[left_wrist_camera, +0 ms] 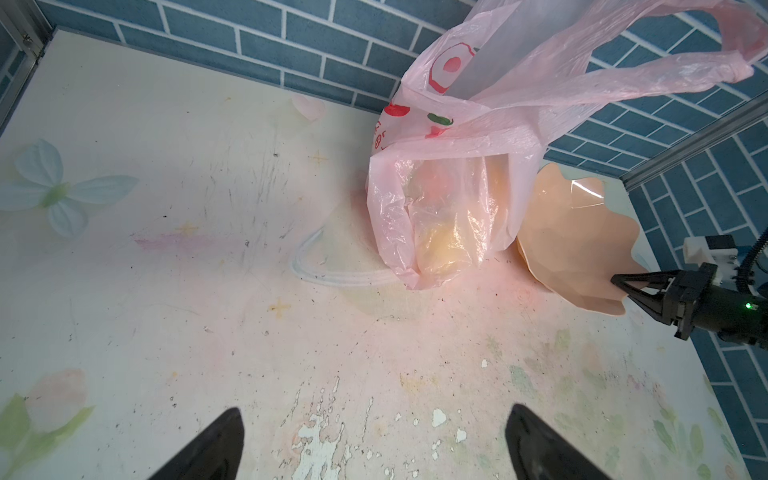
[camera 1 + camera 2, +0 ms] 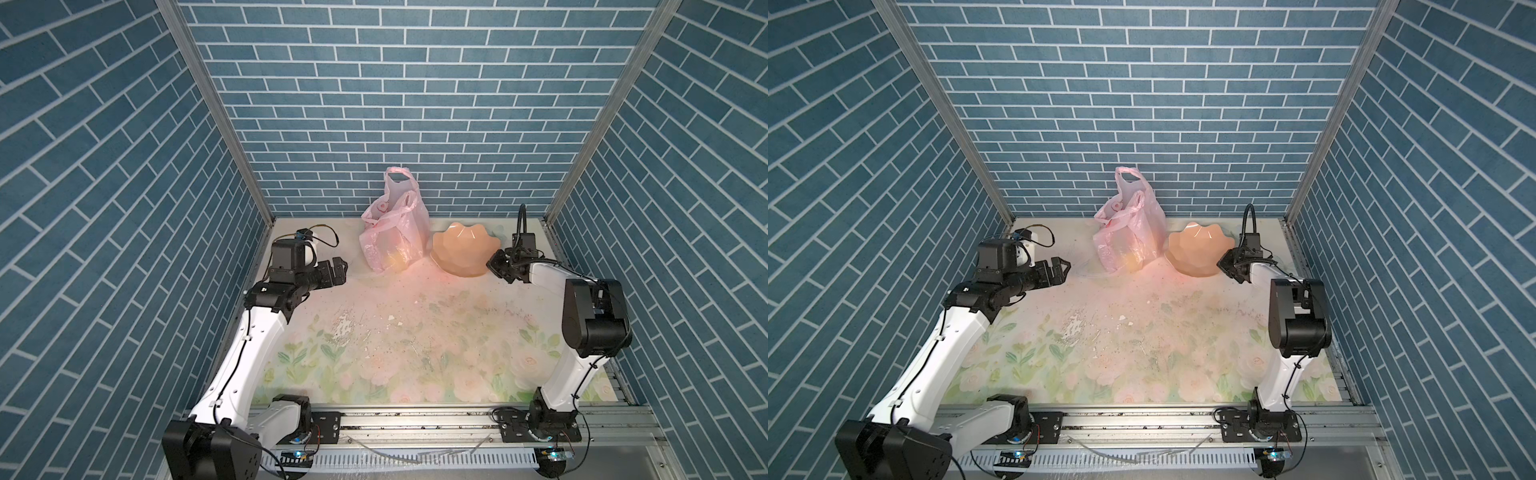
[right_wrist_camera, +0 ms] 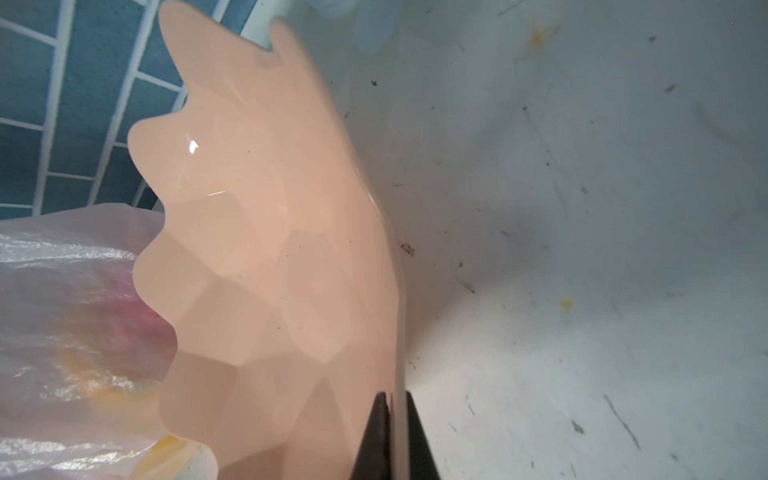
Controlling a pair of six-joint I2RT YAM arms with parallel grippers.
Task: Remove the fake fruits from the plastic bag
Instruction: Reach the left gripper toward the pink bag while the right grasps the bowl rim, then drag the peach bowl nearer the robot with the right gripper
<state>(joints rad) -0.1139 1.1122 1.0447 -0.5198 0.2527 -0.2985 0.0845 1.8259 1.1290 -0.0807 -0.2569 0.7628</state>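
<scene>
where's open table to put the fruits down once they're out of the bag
The wide floral tabletop in front of the translucent pink plastic bag and peach scalloped bowl, out to the front edge, is bare. Left of the bag is mostly bare too. Crowded: back centre, where bag and bowl sit close and the right jaws pinch the bowl's rim.

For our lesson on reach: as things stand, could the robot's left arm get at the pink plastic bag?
Probably yes. The left hand is open and faces the plastic bag; nothing stands between them on the table. The peach bowl, pinched by the right hand, sits beyond it.
</scene>
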